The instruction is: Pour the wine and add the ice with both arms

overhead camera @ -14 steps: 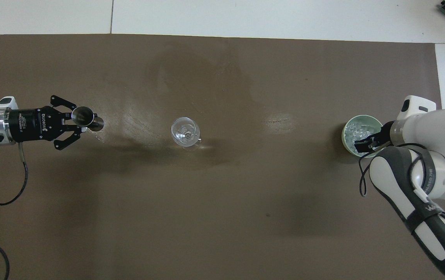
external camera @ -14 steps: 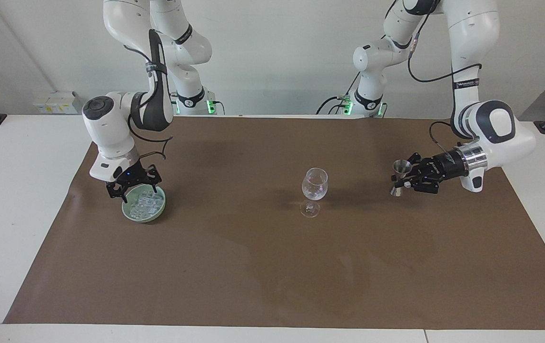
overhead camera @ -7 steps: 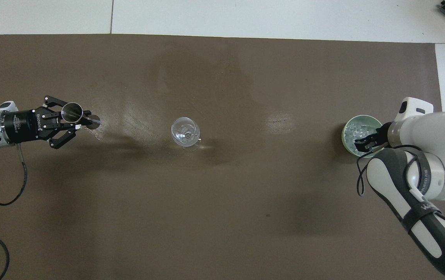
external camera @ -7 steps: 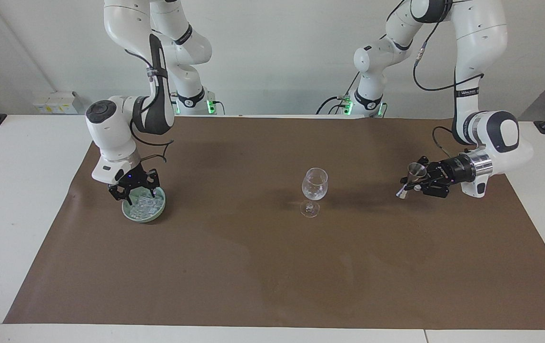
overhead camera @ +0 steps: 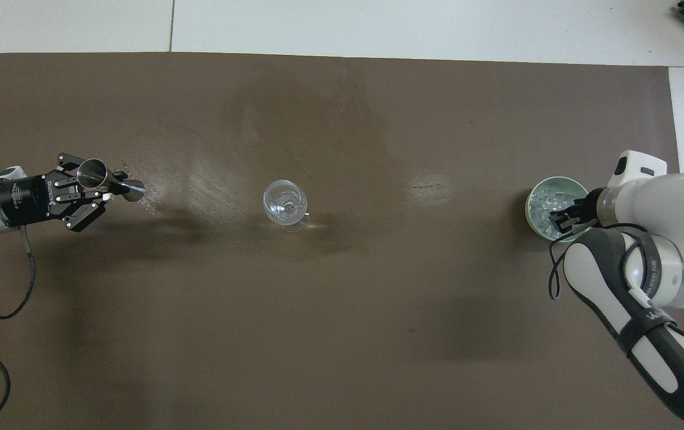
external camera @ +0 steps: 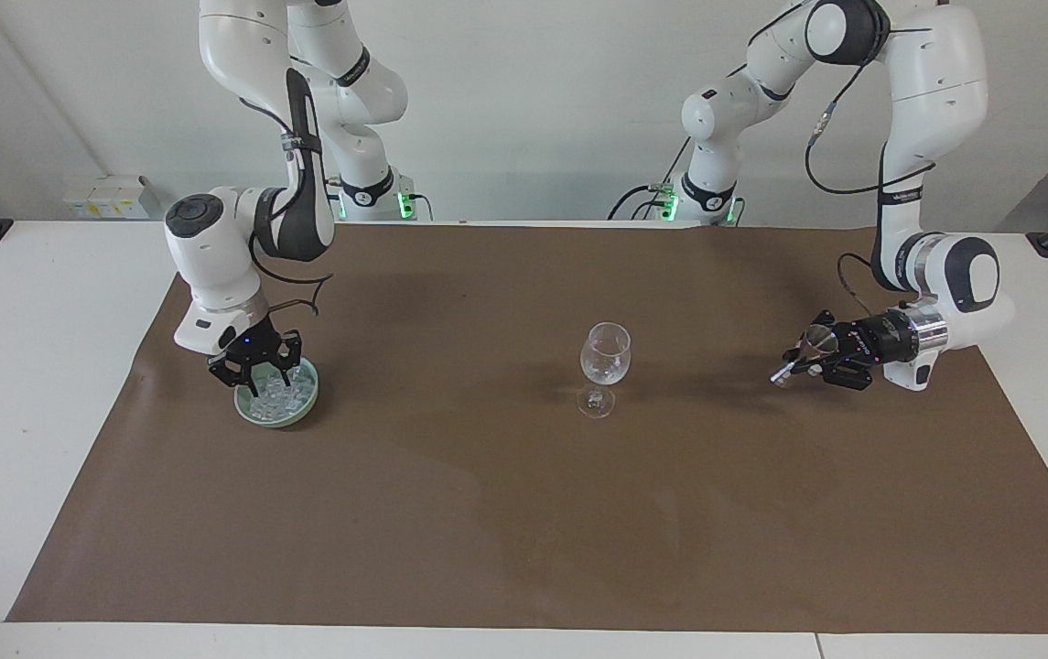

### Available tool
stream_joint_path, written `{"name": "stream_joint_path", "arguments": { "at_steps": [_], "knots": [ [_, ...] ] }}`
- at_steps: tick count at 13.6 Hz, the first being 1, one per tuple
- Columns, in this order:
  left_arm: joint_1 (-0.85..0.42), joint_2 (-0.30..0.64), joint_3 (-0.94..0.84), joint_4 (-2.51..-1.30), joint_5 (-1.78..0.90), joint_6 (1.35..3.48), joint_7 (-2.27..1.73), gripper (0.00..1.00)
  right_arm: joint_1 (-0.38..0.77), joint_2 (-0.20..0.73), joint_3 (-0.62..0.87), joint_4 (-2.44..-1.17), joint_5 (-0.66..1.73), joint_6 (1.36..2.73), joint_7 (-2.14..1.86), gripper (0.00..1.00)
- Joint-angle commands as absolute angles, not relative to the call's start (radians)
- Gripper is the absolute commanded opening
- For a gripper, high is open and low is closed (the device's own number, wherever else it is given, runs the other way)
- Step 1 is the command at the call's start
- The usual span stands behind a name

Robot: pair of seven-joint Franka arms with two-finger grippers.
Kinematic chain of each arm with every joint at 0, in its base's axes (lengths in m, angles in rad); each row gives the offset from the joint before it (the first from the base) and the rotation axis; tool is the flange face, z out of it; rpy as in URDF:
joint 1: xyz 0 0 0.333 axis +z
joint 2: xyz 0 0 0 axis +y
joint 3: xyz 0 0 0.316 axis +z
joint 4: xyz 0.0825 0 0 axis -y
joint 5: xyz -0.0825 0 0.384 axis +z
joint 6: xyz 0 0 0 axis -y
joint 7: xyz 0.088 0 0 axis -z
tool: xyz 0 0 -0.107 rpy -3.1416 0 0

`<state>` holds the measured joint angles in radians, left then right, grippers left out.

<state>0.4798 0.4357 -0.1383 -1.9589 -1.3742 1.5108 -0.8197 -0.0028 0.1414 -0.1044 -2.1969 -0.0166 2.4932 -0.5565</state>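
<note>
- ice (external camera: pixel 278 394) lies heaped in a pale green dish (external camera: pixel 307 405) on the brown mat (external camera: pixel 524 513), at the right arm's end of the table.
- right gripper (external camera: pixel 260 383) points down into that dish, its tips among the cubes; the fingers look part-way drawn together, but whether they pinch a cube cannot be told from either view.
- in the overhead view the right gripper (overhead camera: pixel 563 220) covers the edge of the dish (overhead camera: pixel 536 197) nearer to the robots.
- wine glass (external camera: pixel 605 366) stands upright near the middle of the mat, well apart from both grippers, with a few small clear bits showing in it.
- left gripper (external camera: pixel 812 359) is at the left arm's end of the table, lying nearly level, its fingers pressed onto a steel jigger (external camera: pixel 807 352) at the waist.
- the jigger (overhead camera: pixel 106 178) is tilted, its wide mouth up toward the gripper's body and its lower end out ahead; it is held well clear of the mat.
</note>
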Motion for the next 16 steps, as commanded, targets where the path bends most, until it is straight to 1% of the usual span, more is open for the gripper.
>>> {"name": "stream_joint_path", "arguments": {
  "at_steps": [1, 2, 4, 6, 7, 9, 10, 11, 12, 13, 14, 16],
  "knots": [
    [0.502, 0.503, -0.147, -1.876, -1.384, 1.457, -0.819, 0.0, -0.012, 0.144, -0.103, -2.206, -0.023, 2.516, -0.572, 0.52],
    [0.505, 0.505, -0.146, -1.878, -1.384, 1.459, -0.819, 0.0, -0.014, 0.144, -0.103, -2.206, -0.023, 2.516, -0.572, 0.52],
    [0.514, 0.521, -0.143, -1.875, -1.368, 1.468, -0.821, 0.0, -0.014, 0.144, -0.103, -2.204, -0.023, 2.514, -0.572, 0.47],
    [0.514, 0.529, -0.14, -1.867, -1.35, 1.503, -0.819, 0.0, -0.012, 0.146, -0.103, -2.203, -0.023, 2.514, -0.572, 0.37],
    [0.515, 0.534, -0.14, -1.861, -1.339, 1.523, -0.816, 0.0, -0.012, 0.146, -0.103, -2.201, -0.023, 2.513, -0.572, 0.28],
    [0.517, 0.548, -0.138, -1.853, -1.319, 1.56, -0.76, 0.0, -0.012, 0.146, -0.103, -2.198, -0.023, 2.51, -0.572, 0.14],
    [0.517, 0.552, -0.138, -1.853, -1.303, 1.578, -0.73, 0.0, -0.012, 0.146, -0.103, -2.195, -0.023, 2.505, -0.571, 0.08],
    [0.517, 0.557, -0.14, -1.858, -1.29, 1.6, -0.729, 0.0, -0.012, 0.146, -0.103, -2.191, -0.021, 2.5, -0.566, 0.08],
    [0.522, 0.564, -0.14, -1.861, -1.29, 1.62, -0.727, 0.0, -0.012, 0.144, -0.103, -2.186, -0.023, 2.497, -0.558, 0.04],
    [0.519, 0.571, -0.14, -1.859, -1.29, 1.627, -0.724, 0.0, -0.012, 0.143, -0.103, -2.174, -0.021, 2.478, -0.557, 0.02],
    [0.517, 0.575, -0.14, -1.858, -1.29, 1.635, -0.713, 0.0, -0.011, 0.14, -0.103, -2.154, -0.021, 2.441, -0.557, 0.0],
    [0.52, 0.589, -0.14, -1.861, -1.29, 1.641, -0.706, 0.0, -0.009, 0.129, -0.101, -2.099, -0.017, 2.347, -0.537, 0.0]
  ]
}}
